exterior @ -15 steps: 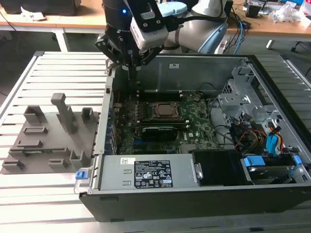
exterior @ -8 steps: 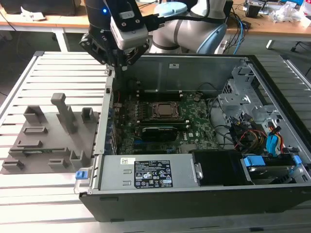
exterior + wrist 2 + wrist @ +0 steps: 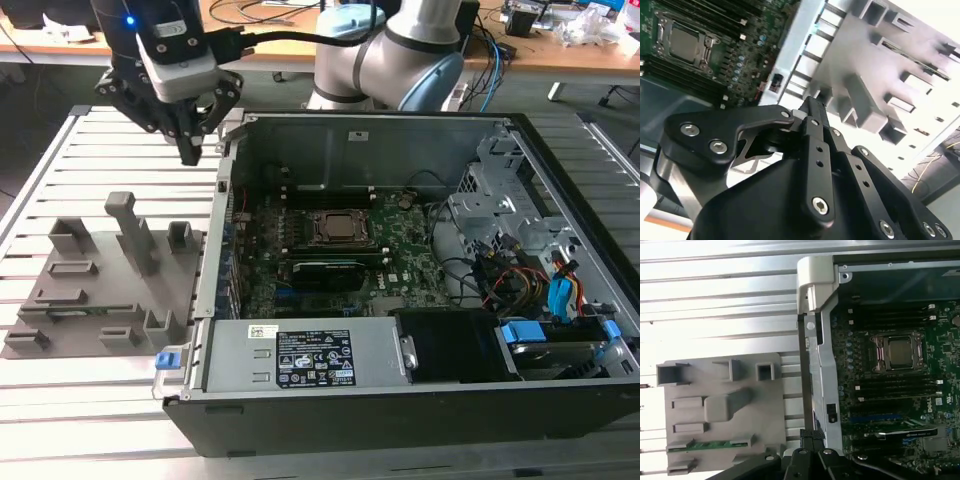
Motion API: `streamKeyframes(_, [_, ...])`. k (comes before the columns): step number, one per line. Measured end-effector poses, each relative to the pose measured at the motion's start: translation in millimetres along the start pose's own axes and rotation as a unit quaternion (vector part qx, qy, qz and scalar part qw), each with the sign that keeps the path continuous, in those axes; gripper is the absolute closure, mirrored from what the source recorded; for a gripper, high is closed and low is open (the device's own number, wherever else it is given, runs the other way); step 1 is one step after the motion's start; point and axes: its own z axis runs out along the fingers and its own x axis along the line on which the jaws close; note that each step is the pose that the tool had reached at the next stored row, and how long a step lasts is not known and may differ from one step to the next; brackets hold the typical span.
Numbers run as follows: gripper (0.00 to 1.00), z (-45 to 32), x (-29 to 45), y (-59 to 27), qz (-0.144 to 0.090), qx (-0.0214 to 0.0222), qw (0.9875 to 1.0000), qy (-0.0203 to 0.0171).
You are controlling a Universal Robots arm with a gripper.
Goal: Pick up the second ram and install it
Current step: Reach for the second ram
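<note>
Within the gray holder (image 3: 720, 371) lies the thin green second ram (image 3: 707, 445); jaws clenched, empty.

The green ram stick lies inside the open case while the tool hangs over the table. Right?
In the first wrist view the green ram stick lies in the gray holder, outside the case. The tool does hang over the table.
</note>
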Motion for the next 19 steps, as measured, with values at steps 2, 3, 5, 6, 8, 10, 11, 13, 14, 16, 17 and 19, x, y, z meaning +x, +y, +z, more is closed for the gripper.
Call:
streamKeyframes(2, [0.89,-0.1,12.8,-0.9,0.0,-0.0001,1.0,0.0])
streamKeyframes(3, [0.89,-0.2,20.1,-1.5,0.0,-0.0001,1.0,0.0])
streamKeyframes(5, [0.89,-0.3,30.8,-2.3,0.0,0.0,1.0,0.0])
streamKeyframes(6, [0.89,-0.4,34.3,-2.6,0.0,-0.0001,1.0,0.0])
streamKeyframes(8, [0.89,-0.5,44.4,-3.3,0.0,0.0,1.0,0.0])
streamKeyframes(10, [0.89,-0.6,55.3,-4.1,0.0,-0.0001,1.0,0.0])
streamKeyframes(11, [0.89,-0.6,59.9,-4.5,0.0,0.0,1.0,0.0])
streamKeyframes(13, [0.89,-0.8,72.0,-5.4,0.0,0.0,1.0,0.0])
streamKeyframes(14, [0.89,-0.8,76.7,-5.7,0.0,0.0,1.0,0.0])
streamKeyframes(16, [0.89,-0.9,91.1,-6.8,0.0,-0.0001,1.0,0.0])
streamKeyframes(17, [0.89,-0.9,100.1,-7.5,0.0,-0.0001,1.0,-0.0001])
streamKeyframes(19, [0.89,-0.8,105.8,-7.9,0.0,-0.0001,1.0,-0.0001])
